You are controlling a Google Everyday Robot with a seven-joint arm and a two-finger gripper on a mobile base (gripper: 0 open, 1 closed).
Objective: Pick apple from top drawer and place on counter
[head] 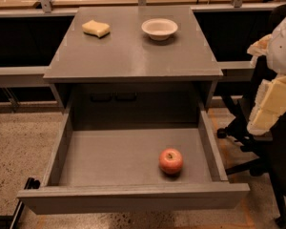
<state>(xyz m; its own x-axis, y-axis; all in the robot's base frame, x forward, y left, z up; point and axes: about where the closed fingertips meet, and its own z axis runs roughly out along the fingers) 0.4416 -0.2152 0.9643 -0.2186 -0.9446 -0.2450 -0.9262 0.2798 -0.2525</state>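
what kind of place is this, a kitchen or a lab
Likely a lab or office mock-up: plain grey counter with open top drawer, speckled floor, office chair base at right. The gripper hangs at the right edge.

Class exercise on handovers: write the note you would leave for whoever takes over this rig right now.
Gripper: at the right edge, outside the top drawer, well apart from the apple.
Apple: on the open drawer's floor, front right.
Counter: yellow sponge and white bowl at the back.
Done: drawer open.
Left: grasp the apple, lift it, set it on the counter.
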